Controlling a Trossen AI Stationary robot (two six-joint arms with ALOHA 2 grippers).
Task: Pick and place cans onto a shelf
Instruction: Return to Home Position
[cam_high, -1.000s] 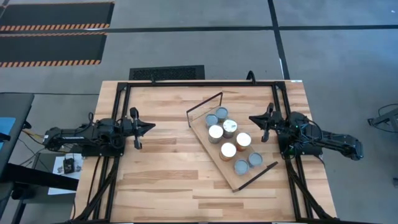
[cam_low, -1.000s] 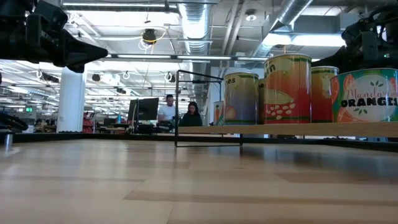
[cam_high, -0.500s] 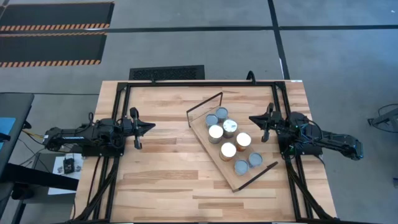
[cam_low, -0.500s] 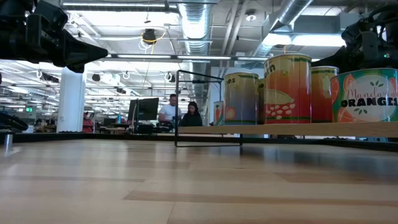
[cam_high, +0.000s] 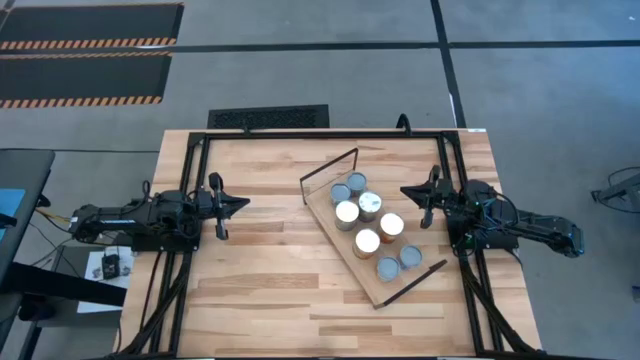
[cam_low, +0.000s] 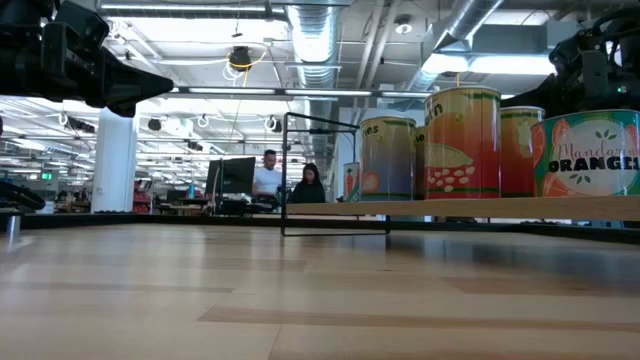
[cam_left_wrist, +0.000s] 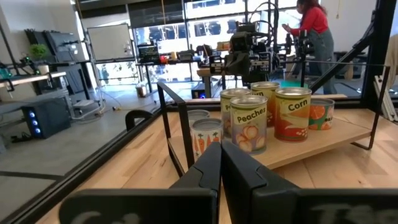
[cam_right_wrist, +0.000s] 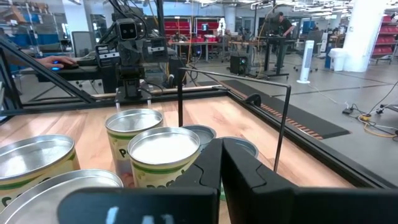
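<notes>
All eight cans (cam_high: 367, 241) are seen standing upright on the shelf (cam_high: 322, 200), which lies at an angle on the right half of the worktop (cam_high: 270, 270). They are grouped in a rough double row along the board, between its black wire end frames (cam_high: 330, 165), and no can is seen off the shelf in any view. A Peaches can (cam_left_wrist: 249, 123) and a Corn can (cam_left_wrist: 292, 114) can be read from the left wrist view, and an oranges can (cam_low: 590, 152) from the low view. The placing work is therefore judged to be finished, with nothing left to pick. The left tool (cam_high: 238, 203) is held over the left part of the worktop, well apart from the shelf, its fingers pressed together with nothing between them. The right tool (cam_high: 410, 192) is held just beside the shelf's right long edge, likewise with fingers together and nothing gripped. Both arms are folded low toward their bases at the worktop's sides, so all that is judged to be left is settling into the rest pose, if that is not already reached
</notes>
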